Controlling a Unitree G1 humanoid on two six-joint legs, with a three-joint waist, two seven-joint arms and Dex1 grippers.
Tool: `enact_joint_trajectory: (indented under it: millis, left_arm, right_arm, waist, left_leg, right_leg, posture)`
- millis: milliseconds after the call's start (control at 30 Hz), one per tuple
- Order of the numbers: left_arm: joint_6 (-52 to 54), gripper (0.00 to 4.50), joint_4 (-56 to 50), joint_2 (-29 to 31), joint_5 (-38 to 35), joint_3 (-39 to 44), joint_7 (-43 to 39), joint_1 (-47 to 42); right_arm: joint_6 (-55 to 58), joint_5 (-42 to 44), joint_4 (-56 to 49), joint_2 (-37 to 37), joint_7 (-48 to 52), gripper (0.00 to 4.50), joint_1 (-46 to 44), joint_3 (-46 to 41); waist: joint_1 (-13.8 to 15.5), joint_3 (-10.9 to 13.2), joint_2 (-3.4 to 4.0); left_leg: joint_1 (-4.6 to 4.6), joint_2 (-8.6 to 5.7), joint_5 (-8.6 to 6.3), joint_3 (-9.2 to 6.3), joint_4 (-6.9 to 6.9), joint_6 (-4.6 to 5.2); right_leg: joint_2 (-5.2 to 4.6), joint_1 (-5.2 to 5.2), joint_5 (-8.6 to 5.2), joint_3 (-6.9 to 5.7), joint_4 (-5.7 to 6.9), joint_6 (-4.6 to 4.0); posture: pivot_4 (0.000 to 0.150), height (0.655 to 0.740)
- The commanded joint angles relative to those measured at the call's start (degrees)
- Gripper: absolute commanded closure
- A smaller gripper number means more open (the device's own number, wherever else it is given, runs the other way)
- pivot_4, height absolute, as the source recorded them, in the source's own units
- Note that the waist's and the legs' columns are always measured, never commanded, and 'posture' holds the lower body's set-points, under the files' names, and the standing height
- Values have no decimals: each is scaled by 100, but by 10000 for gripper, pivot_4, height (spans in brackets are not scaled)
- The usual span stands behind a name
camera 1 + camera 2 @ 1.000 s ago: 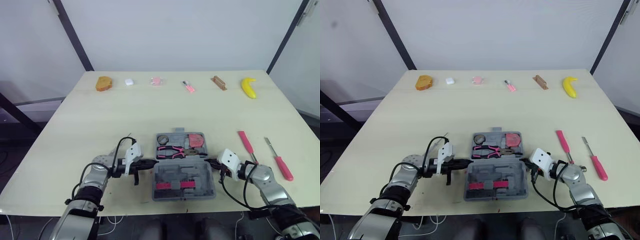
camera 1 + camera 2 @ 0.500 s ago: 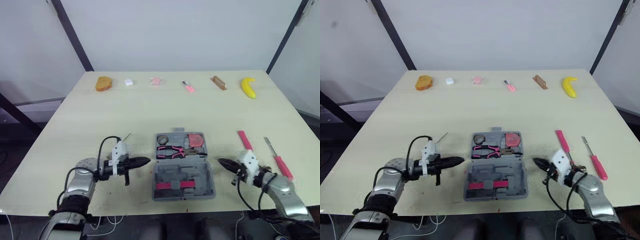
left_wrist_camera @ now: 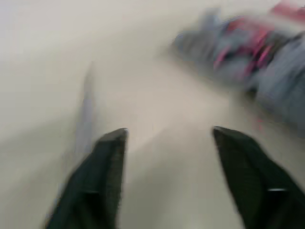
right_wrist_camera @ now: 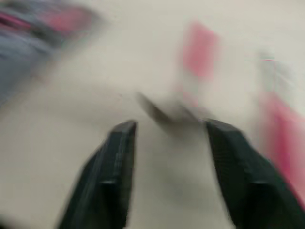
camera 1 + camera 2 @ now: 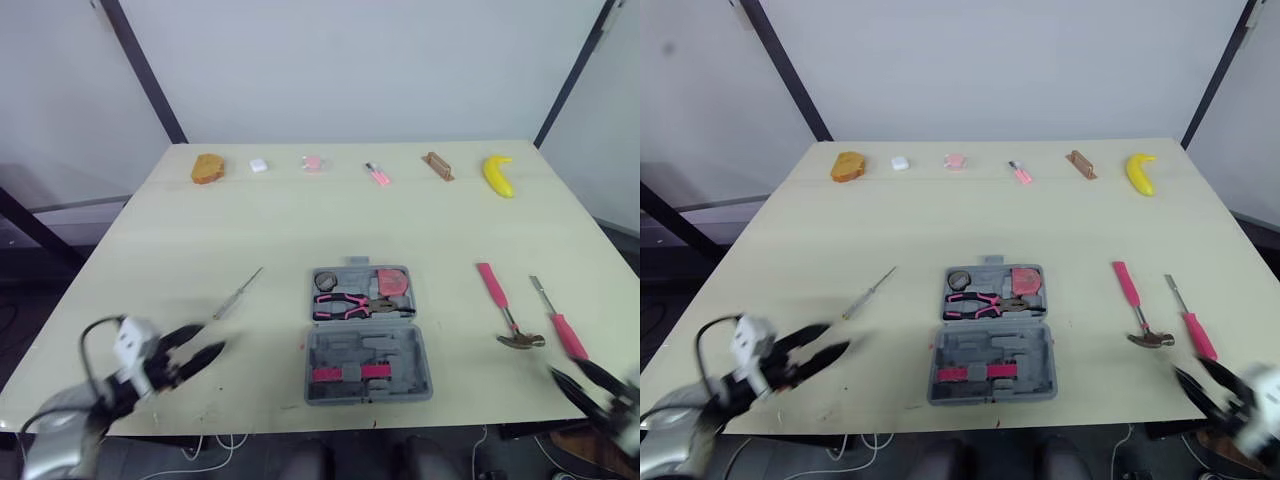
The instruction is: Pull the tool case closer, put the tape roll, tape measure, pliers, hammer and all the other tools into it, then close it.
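Observation:
The grey tool case (image 5: 368, 362) lies open near the table's front edge. Its far half holds the tape roll (image 5: 325, 281), the pink pliers (image 5: 350, 303) and the pink tape measure (image 5: 392, 282). To its right lie the pink-handled hammer (image 5: 497, 297) and a pink-handled screwdriver (image 5: 562, 326). A thin screwdriver (image 5: 238, 292) lies to its left. My left gripper (image 5: 203, 342) is open and empty at the near left edge, well away from the case. Open and empty too, my right gripper (image 5: 566, 366) hangs at the near right edge, just short of the hammer's head.
Along the far edge of the table (image 5: 300, 225) stand a bread piece (image 5: 207, 167), a white block (image 5: 258, 165), a pink item (image 5: 313, 161), a small pink tool (image 5: 377, 174), a brown block (image 5: 436, 165) and a banana (image 5: 497, 175).
Both grippers have left the case's sides, drawn back and outward to the table's near corners, and gone from shut to open. The case has not moved.

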Motion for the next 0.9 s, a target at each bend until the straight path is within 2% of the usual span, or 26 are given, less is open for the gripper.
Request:
enact_joint_trajectory:
  millis: [33,67,100,233,433,533,700,900]
  left_arm:
    - [-55,0,-73,84,-123,298,116,145]
    - [-75,0,-34,95,-119,337,104,224]
    - [-102,0,19,103,-118,374,74,305]
    - [-184,0,151,117,-95,402,-2,440]
    - [-241,0,145,109,-98,354,-40,329]
    - [-173,0,30,65,-111,325,24,266]
    - [129,0,-478,-103,-123,201,375,56]
    - [564,0,-892,-122,222,-185,1000,-357]
  right_arm:
    - [-249,334,4,47,73,5765,79,-500]
    - [-280,362,100,52,94,1357,111,-600]
    - [-316,384,222,48,125,607,135,-690]
    - [-528,393,640,24,270,607,157,-871]
    - [-712,295,916,-28,310,607,39,-898]
    - [-524,359,663,-13,323,607,18,-750]
    - [11,519,-344,-63,383,607,59,-399]
    - [383,452,-1549,-178,380,607,-97,152]
  waist:
    - [0,3,-7]
    - [-1,4,-7]
    - [-1,3,-7]
    - [-4,0,-10]
    - [3,-2,-13]
    - [0,-2,-12]
    - [-1,-3,-9]
    - [2,-3,-10]
  left_leg:
    - [-1,4,0,-3,1,0]
    - [0,6,0,-1,2,-1]
    - [4,9,1,6,5,-1]
    - [30,13,2,22,6,-1]
    - [28,13,2,30,5,-1]
    - [28,13,2,30,5,-1]
    - [27,15,2,26,4,-1]
    - [20,15,2,15,5,-1]
  right_leg:
    - [-1,1,1,0,-2,-1]
    - [-10,2,1,1,-4,-1]
    - [-16,5,4,3,-6,-4]
    - [-16,23,-9,4,-6,-26]
    - [2,21,0,6,-6,-11]
    - [0,20,2,7,-6,-9]
    - [-18,20,4,21,-6,-6]
    - [-14,19,5,16,-6,-4]
  posture:
    - [1500,7400]
    - [1500,7400]
    - [1500,7400]
    - [1500,7400]
    - [1500,7400]
    - [1500,7400]
    - [1500,7400]
    - [1500,7400]
